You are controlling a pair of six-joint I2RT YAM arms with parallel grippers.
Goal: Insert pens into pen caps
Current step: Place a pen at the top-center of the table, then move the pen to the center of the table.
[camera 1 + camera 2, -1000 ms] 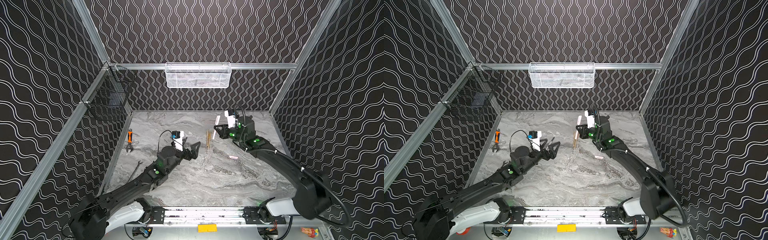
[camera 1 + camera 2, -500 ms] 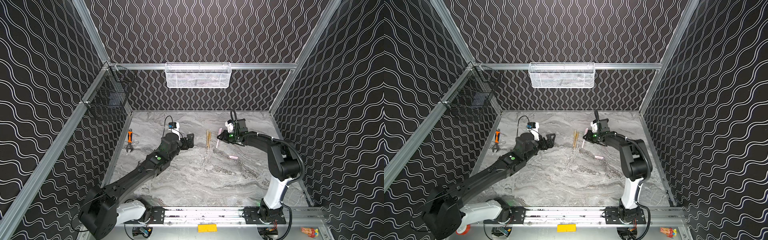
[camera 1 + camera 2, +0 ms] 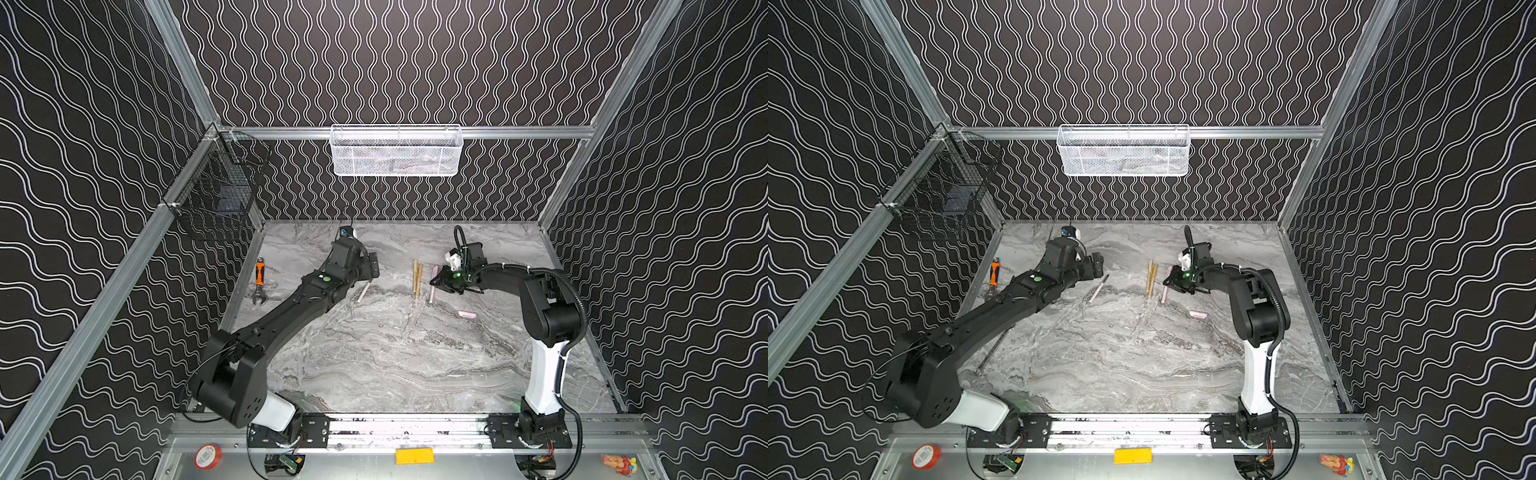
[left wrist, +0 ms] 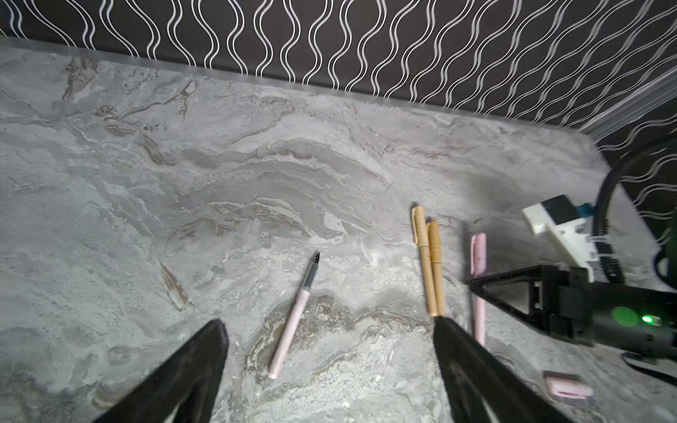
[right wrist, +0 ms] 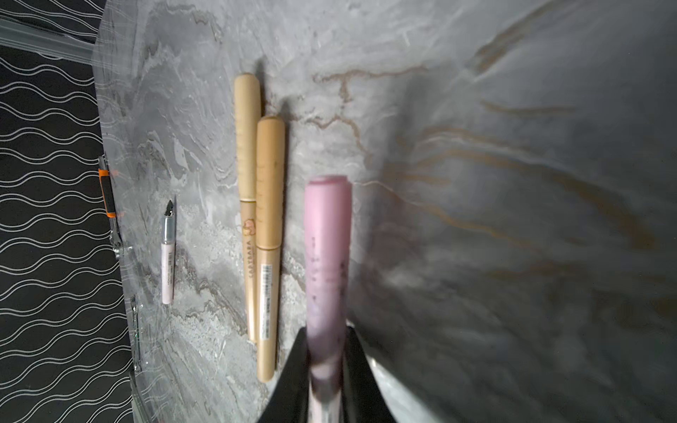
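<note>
- Release: the right gripper (image 5: 327, 331) has narrow jaws around the capped pink pen (image 5: 327, 238), just beside the tan pens (image 5: 261, 219); blur hides whether it touches the surface (image 5: 476, 183), so lower before opening.
- Above the uncapped pink pen (image 4: 293, 315), the left gripper (image 4: 328, 321) hangs with jaws wide; centre on the barrel.

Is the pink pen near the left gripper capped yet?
Uncapped: that pink pen shows its bare dark tip, lying flat on the table.

The near half of the table (image 3: 395, 365) lies open to either arm. Far centre is tight: tan pens (image 3: 417, 278) touching, capped pink pen (image 3: 434, 272) just right, pinched by the right gripper (image 3: 435, 284); uncapped pink pen (image 3: 363, 292) left, under the spread left gripper (image 4: 328, 321).
</note>
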